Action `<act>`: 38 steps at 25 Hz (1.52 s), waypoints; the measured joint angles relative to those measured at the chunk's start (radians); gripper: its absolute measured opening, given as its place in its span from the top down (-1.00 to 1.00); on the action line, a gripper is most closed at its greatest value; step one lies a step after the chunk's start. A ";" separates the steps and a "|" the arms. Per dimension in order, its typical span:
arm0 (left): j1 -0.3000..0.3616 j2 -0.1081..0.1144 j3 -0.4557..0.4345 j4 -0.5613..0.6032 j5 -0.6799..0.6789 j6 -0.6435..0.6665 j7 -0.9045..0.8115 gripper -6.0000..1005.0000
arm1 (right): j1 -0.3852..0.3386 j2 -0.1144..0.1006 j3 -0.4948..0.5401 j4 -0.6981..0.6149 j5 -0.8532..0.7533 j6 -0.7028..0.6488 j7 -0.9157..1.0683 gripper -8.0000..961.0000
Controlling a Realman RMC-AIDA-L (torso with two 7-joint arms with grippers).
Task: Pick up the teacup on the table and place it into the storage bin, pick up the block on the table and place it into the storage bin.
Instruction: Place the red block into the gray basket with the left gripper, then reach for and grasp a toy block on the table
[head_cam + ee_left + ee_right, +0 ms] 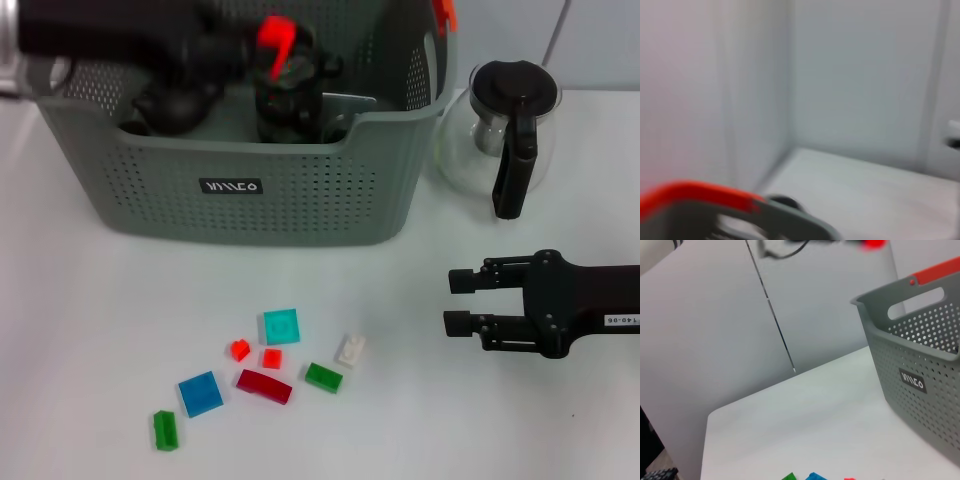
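If left pincer (290, 100), state unreadable above bin (250, 215), moves carelessly, risk snagging rim; right pincer (462, 300) open.

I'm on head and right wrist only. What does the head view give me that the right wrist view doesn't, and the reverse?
Head view only: the glass teapot beside the storage bin, the right end effector open over the table, the left arm over the bin, and the whole scatter of blocks.

Right wrist view only: the rounded corner of the table.

Both: the bin with its label, the table, and blocks.
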 joint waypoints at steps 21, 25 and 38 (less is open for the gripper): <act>-0.295 -0.069 0.322 0.573 0.457 -1.100 -0.161 0.52 | 0.005 0.005 0.005 0.002 0.003 0.005 0.003 -0.24; -0.275 -0.078 0.313 0.525 0.451 -1.102 -0.164 0.69 | 0.006 0.004 0.006 0.002 0.005 0.005 0.000 -0.24; -0.062 -0.026 0.136 0.130 0.141 -0.547 -0.249 0.68 | 0.011 0.002 0.007 0.001 0.006 0.008 0.005 -0.24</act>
